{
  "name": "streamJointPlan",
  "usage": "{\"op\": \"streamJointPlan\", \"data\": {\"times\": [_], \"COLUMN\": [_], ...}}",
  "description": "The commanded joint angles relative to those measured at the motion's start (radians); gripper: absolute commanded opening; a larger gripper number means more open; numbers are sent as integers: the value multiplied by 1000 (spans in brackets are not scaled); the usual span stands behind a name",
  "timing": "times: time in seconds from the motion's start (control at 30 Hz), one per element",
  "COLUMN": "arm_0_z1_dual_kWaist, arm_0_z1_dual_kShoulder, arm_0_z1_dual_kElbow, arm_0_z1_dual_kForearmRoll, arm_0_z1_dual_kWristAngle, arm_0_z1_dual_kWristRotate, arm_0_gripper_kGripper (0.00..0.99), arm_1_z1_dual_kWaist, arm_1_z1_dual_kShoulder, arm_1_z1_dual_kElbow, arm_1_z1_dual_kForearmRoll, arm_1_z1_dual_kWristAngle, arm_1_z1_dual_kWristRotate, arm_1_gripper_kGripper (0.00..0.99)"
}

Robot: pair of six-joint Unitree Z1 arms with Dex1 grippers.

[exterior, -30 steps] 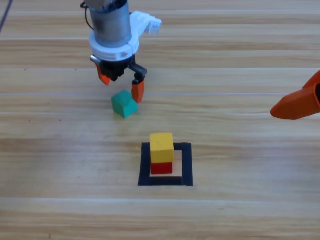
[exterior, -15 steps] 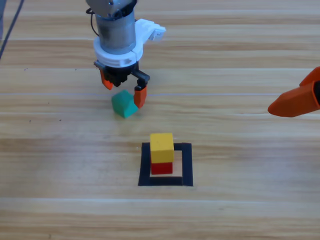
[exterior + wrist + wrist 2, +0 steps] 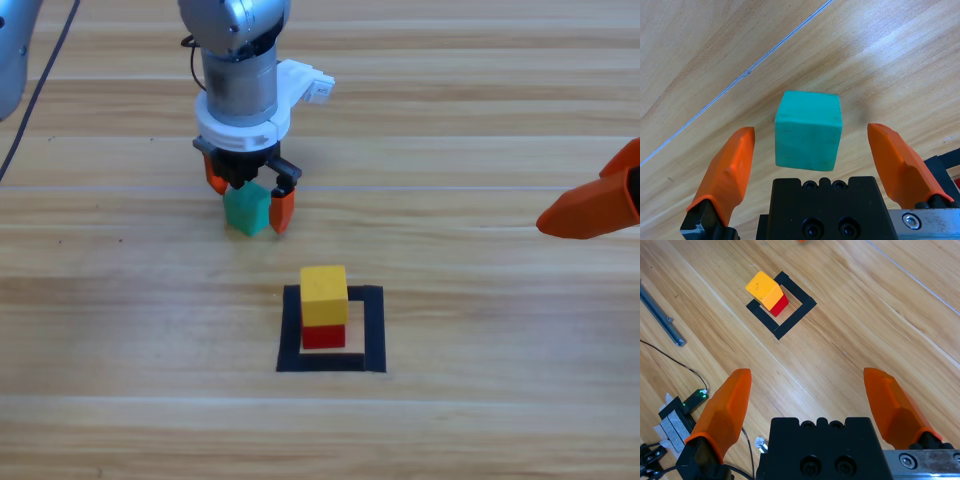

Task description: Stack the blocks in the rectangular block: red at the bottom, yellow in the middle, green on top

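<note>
Lower centre, yellow (image 3: 324, 294) sits on red (image 3: 323, 336) inside the rectangular block (image 3: 331, 329), two-thirds done; up-left, left gripper (image 3: 251, 200), jaws wide, straddles green (image 3: 247, 210) w/o touching, top tier pending; right gripper (image 3: 588, 207) waits at right edge, jaws wide, empty.

The light is bright and even over the whole wooden counter (image 3: 480, 420). Shadows are soft and small. A faint dark patch lies on the wood just beside the green block (image 3: 808, 130) in the left wrist view. A thin shadow sits under the yellow block (image 3: 324, 295) in the high view. The wood has a gentle shine but no hard glare. The high view looks a little soft, and the wrist views look sharper.
</note>
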Motion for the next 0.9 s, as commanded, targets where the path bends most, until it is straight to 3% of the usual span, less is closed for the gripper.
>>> {"op": "streamJointPlan", "data": {"times": [0.03,0.3,0.43,0.57,0.9], "arm_0_z1_dual_kWaist": [-20,-17,-16,-6,15], "arm_0_z1_dual_kShoulder": [83,112,106,58,-255], "arm_0_z1_dual_kElbow": [12,10,7,10,35], "arm_0_z1_dual_kForearmRoll": [-9,-22,-23,-20,51], "arm_0_z1_dual_kWristAngle": [12,8,8,1,-51], "arm_0_z1_dual_kWristRotate": [-2,-4,-7,-44,-409], "arm_0_gripper_kGripper": [925,736,460,94,48], "arm_1_z1_dual_kWaist": [-19,-19,-19,-19,-19], "arm_1_z1_dual_kShoulder": [27,27,27,27,29], "arm_1_z1_dual_kElbow": [32,34,34,34,35], "arm_1_z1_dual_kForearmRoll": [-20,-20,-20,-20,-20], "arm_1_z1_dual_kWristAngle": [14,12,12,11,11], "arm_1_z1_dual_kWristRotate": [4,6,6,6,7], "arm_1_gripper_kGripper": [986,986,986,986,986]}}
